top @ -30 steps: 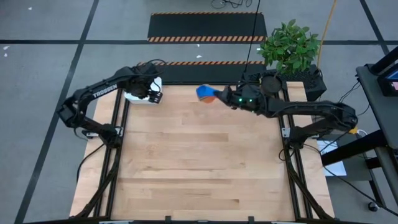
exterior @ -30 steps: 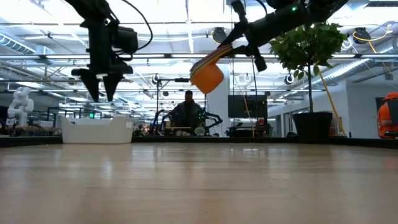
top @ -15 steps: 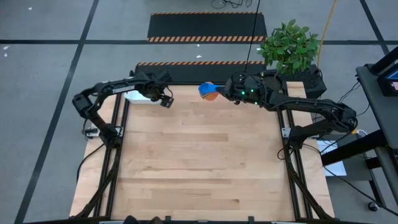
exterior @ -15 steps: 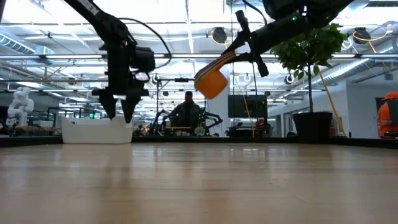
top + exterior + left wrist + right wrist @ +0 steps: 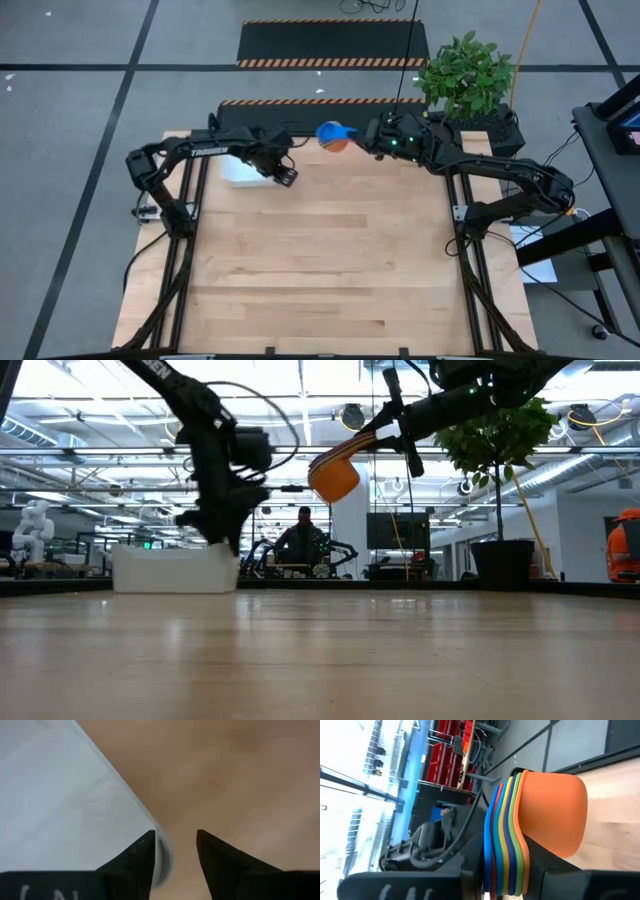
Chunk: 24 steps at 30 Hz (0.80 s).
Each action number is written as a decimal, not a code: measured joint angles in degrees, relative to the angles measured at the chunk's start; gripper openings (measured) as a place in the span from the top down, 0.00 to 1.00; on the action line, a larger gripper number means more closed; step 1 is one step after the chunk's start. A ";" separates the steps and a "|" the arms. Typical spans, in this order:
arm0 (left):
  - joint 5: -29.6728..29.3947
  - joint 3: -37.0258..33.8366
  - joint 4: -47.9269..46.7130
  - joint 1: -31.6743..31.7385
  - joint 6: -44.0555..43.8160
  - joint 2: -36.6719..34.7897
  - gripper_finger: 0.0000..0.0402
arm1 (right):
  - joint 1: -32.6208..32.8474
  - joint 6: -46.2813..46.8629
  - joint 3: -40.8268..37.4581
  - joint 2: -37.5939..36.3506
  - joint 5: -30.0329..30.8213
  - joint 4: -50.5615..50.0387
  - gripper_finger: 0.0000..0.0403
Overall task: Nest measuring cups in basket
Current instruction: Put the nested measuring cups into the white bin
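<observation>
The white basket (image 5: 240, 170) (image 5: 170, 570) stands on its base at the table's far left. My left gripper (image 5: 285, 177) (image 5: 175, 855) points down over its right-hand wall, open, one finger inside the basket and one outside. A nested stack of measuring cups (image 5: 333, 136) (image 5: 333, 478), orange outermost and blue innermost, hangs in the air near the middle of the far edge. My right gripper (image 5: 358, 140) (image 5: 505, 870) is shut on it, reaching level from the right. My left gripper comes from above with one finger (image 5: 142, 857) inside the basket, against the wall's rim (image 5: 162, 852) near a rounded corner. The outer finger (image 5: 215, 860) stands apart from the rim, with wood showing between. The basket rests on the table. My right gripper pinches the stacked flat handles (image 5: 506, 862) between its two fingers, one on the blue side and one on the orange side. The fingers reach level, along the handles, from the table's right. The stack is lifted clear of the table, with the bowls (image 5: 550, 810) beyond the fingertips.
A potted plant (image 5: 465, 75) stands past the far right corner. A person (image 5: 303, 535) sits in the room behind the table. Bare wood (image 5: 320, 260) stretches from the middle to the near edge.
My left gripper has gone toward the table's right and near edges and come down onto the basket's right wall. The basket has slid a little the same way. My right gripper has carried the cup stack slightly toward the far edge, still level.
</observation>
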 joint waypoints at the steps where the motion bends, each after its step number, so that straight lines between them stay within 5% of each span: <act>1: 2.01 0.66 0.53 -1.07 -1.20 0.03 0.64 | -0.11 0.02 0.02 0.00 0.01 0.32 0.83; 8: 5.03 6.66 -3.66 -6.34 -6.12 -1.46 0.55 | -0.50 -0.09 0.01 0.00 0.67 1.25 0.83; 14: -3.42 9.70 -16.10 -6.59 -9.11 -4.46 0.47 | -0.50 -0.21 0.02 0.00 1.77 3.63 0.83; 24: -11.61 1.24 -26.51 0.96 -15.13 -11.44 0.45 | 0.63 -1.68 0.02 -0.58 1.45 3.68 0.83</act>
